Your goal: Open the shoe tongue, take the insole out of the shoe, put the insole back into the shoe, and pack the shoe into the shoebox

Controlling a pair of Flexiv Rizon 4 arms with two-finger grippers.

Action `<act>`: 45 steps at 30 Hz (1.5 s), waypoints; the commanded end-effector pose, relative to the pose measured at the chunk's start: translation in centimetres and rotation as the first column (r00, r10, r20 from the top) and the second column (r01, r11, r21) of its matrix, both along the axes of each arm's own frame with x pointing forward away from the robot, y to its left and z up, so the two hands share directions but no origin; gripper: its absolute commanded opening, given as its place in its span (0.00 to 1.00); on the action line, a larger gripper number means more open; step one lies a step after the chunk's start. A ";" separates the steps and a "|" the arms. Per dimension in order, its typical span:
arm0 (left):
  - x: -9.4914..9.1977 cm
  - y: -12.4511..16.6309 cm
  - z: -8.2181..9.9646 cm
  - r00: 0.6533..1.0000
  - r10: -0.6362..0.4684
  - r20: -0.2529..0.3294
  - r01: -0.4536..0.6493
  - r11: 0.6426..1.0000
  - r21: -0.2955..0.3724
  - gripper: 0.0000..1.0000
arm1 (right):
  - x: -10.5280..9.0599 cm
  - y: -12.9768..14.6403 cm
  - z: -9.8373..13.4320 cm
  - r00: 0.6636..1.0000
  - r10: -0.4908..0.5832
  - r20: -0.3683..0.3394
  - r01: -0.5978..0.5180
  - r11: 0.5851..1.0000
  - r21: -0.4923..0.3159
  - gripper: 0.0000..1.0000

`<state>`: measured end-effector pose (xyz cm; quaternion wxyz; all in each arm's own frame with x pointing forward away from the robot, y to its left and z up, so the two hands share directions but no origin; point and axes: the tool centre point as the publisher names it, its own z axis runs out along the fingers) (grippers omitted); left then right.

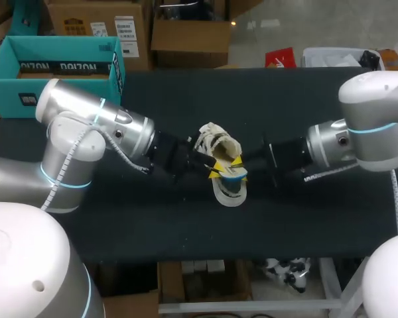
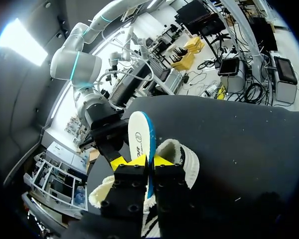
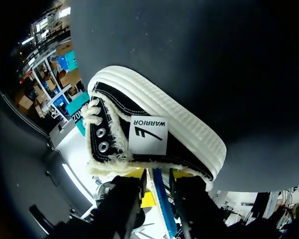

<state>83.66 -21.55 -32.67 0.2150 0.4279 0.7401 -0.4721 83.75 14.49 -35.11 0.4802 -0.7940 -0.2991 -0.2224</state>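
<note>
Pinching the insole (image 2: 139,132), the left gripper (image 2: 148,162) is closed on it and the right gripper (image 3: 157,175) is opening, at the shoe (image 1: 219,147) lying mid-table (image 1: 305,218).

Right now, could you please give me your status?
Left gripper shut on insole, right gripper opening. Insole standing partly out of shoe. Nothing seen blocking.

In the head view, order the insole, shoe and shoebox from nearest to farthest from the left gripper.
1. Insole: held by the left gripper, between its jaws.
2. Shoe: just beside the gripper, under the insole.
3. Shoebox: far-left corner, well away.
</note>
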 end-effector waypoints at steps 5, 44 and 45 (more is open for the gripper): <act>0.1 0.0 -0.3 1.000 0.013 -0.001 -0.013 1.000 0.002 0.00 | -2.3 -0.6 1.7 0.999 -0.038 0.026 0.039 0.999 -0.022 0.31; 1.0 0.3 -0.8 0.998 0.067 -0.001 -0.067 0.998 0.017 0.15 | 1.3 -0.6 -0.7 0.999 -0.035 0.031 0.036 0.998 -0.055 0.00; 0.9 0.2 -0.7 0.998 0.064 -0.001 -0.064 0.998 0.016 0.00 | 1.3 -0.6 -0.7 0.999 -0.035 0.030 0.037 0.998 -0.054 0.00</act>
